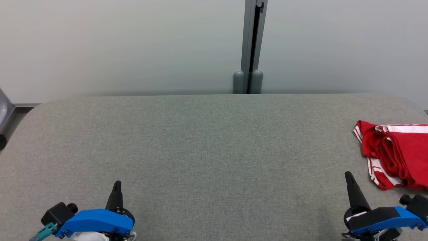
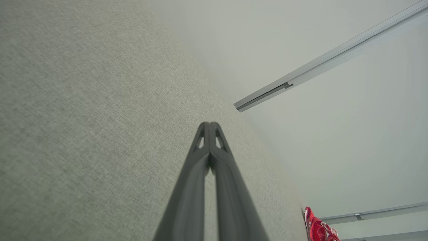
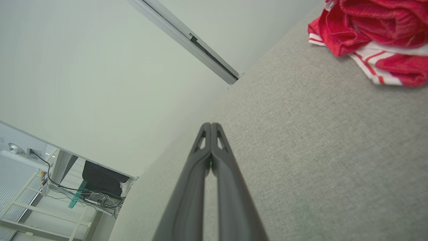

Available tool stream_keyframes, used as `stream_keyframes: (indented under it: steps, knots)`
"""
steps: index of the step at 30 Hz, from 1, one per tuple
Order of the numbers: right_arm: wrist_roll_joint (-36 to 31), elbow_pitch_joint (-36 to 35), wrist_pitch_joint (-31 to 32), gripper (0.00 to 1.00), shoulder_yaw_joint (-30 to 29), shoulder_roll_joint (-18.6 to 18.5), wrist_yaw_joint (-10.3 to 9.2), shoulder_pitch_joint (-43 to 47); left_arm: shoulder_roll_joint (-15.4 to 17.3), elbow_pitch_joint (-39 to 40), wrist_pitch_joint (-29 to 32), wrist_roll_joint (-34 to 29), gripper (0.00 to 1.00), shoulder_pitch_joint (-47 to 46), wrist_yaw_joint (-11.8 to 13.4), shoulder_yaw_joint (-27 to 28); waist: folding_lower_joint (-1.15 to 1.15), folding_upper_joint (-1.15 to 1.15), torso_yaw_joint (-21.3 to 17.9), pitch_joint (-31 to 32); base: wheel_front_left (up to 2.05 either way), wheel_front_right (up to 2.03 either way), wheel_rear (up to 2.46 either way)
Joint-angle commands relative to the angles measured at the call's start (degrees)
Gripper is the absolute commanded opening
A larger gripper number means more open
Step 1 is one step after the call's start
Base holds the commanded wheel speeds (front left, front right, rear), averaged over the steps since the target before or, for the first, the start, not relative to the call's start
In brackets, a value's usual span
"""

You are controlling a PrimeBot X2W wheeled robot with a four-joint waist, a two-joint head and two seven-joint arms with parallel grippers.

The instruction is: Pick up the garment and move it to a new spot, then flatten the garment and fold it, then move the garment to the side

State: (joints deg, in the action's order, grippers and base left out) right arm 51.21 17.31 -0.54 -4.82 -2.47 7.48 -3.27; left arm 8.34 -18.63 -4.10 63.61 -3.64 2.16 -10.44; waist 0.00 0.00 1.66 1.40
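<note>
Currently the red, white-striped garment (image 1: 398, 154) lies bunched at the 3 o'clock edge of the grey fabric tabletop (image 1: 214, 144), partly cut off by the head view's border. At 5 o'clock the right claw (image 1: 347, 174) has its fingers pressed together, empty, near the garment but apart from it. At 7 o'clock the left claw (image 1: 117, 184) is likewise closed on nothing.
</note>
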Motion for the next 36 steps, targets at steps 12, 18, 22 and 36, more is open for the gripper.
stream_keyframes:
  steps: [12,18,22,36]
  knots:
    - [8.7,-1.5,1.6,0.0,-0.5,-0.4,0.02,-2.0,-1.0,1.7,2.2,6.1,0.0,-1.9,-2.2,3.9,0.0,0.0,-0.2,-0.2,0.0,0.0,0.0]
    - [12.5,-1.7,2.2,0.0,-0.6,-0.5,0.02,-2.1,-1.5,2.0,3.1,8.8,0.0,-2.0,-3.1,5.5,0.0,0.0,-0.4,-0.3,0.0,0.0,0.0]
    - [14.9,-1.8,2.6,0.0,-0.7,-0.5,0.02,-2.2,-1.9,2.2,3.8,10.4,0.0,-2.1,-3.7,6.3,0.0,0.0,-0.5,-0.4,0.0,0.0,0.0]
    - [22.5,-2.3,4.0,0.0,-1.0,-0.5,0.02,-2.6,-2.8,3.0,5.8,15.8,0.0,-2.3,-5.4,9.6,0.0,0.0,-0.7,-0.7,0.0,0.0,0.0]
